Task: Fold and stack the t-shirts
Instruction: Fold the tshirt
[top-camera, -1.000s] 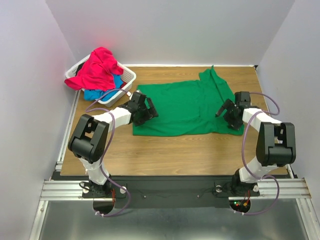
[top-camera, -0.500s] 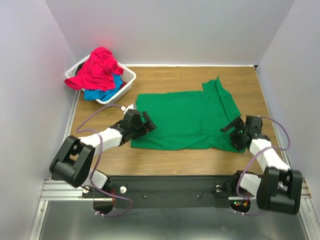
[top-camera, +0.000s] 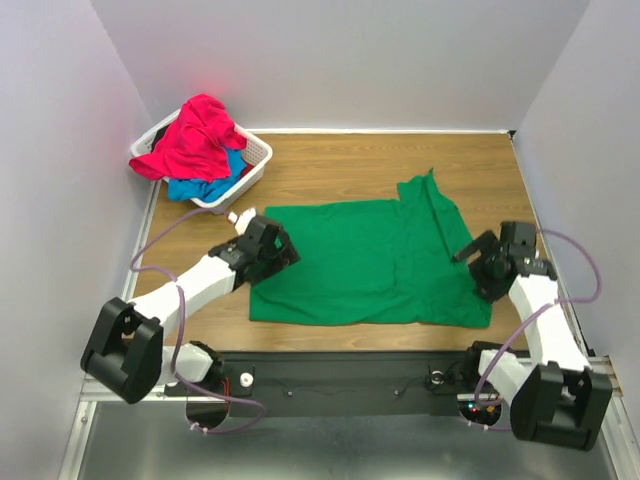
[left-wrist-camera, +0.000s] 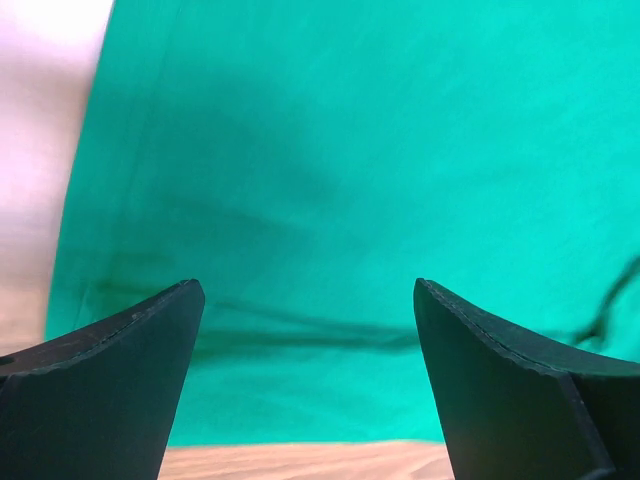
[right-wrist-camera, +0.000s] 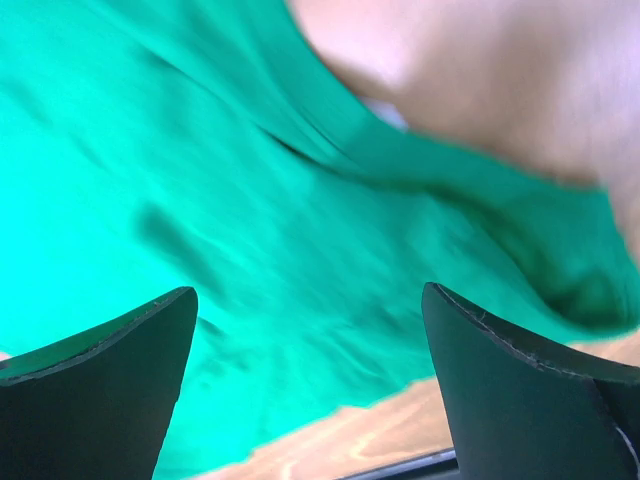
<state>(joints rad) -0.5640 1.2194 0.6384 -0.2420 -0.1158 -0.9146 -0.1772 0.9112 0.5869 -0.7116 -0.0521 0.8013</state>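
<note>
**Desk:** Operator, where do your two pincers stand?

**Field:** Your left pincer (top-camera: 272, 243) hangs over the left edge of the green t-shirt (top-camera: 370, 265). Its fingers (left-wrist-camera: 110, 390) are spread wide, with only the cloth and a strip of tabletop below showing between them. Your right pincer (top-camera: 482, 257) sits at the shirt's right edge, likewise parted and holding nothing.

**Desk:** And the shirt itself?

**Field:** It lies spread flat across the middle of the wooden tabletop (top-camera: 330, 160), one long edge toward your arms' bases. A flap of cloth juts toward the far side at its right end, and a few shallow creases show.

**Desk:** What do you have farther back?

**Field:** At the far left corner, a white slotted basket (top-camera: 252, 165) holds the pinkish-red t-shirt (top-camera: 195, 135), heaped and spilling over the rim. The blue t-shirt (top-camera: 190, 187) is tucked underneath it.
</note>
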